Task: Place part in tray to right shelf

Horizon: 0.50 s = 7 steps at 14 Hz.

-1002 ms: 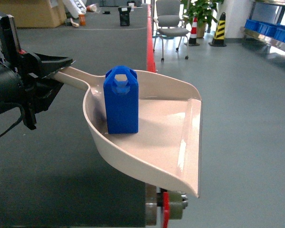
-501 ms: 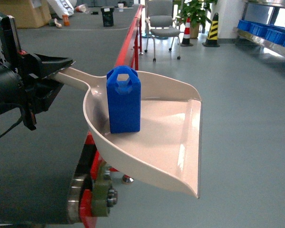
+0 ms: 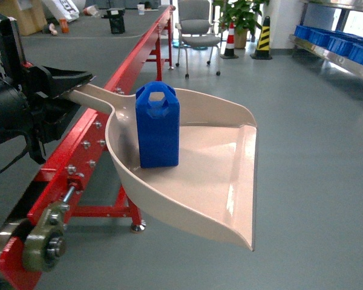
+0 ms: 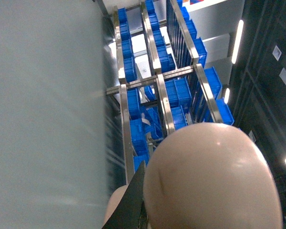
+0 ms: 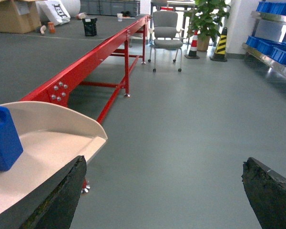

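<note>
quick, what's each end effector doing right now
Left end effector: shut on the tray handle; the part stands in the tray.
Right end effector: open, holding nothing.

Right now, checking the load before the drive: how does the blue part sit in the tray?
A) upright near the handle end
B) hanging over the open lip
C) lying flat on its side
A: the part stands upright at the tray's handle end.

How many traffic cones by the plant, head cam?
2. A red-and-white cone stands just left of the potted plant; a yellow-and-black cone stands just right of it. Both sit behind the grey chair. Others may be out of view.
</note>
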Tool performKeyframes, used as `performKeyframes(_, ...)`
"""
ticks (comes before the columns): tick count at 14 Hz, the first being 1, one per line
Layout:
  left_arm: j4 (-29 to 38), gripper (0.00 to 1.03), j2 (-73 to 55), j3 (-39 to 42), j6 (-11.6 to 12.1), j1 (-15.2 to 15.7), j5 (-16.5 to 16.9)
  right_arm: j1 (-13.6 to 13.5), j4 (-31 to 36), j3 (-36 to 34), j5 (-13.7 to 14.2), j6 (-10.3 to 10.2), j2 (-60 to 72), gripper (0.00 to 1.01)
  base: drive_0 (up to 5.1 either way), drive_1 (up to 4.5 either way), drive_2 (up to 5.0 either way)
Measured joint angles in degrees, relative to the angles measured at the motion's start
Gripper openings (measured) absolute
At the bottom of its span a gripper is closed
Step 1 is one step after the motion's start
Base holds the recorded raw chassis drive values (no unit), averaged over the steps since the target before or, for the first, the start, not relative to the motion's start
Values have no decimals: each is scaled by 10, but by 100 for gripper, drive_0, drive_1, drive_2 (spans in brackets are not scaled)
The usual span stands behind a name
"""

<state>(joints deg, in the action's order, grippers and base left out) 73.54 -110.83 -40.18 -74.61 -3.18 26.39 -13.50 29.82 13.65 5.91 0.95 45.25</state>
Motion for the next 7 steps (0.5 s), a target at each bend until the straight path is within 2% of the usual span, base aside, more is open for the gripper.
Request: performKeyframes(7,-1,16,0,0,0,0,0,0,-1,0,0,0,0,98,518,-228,-228)
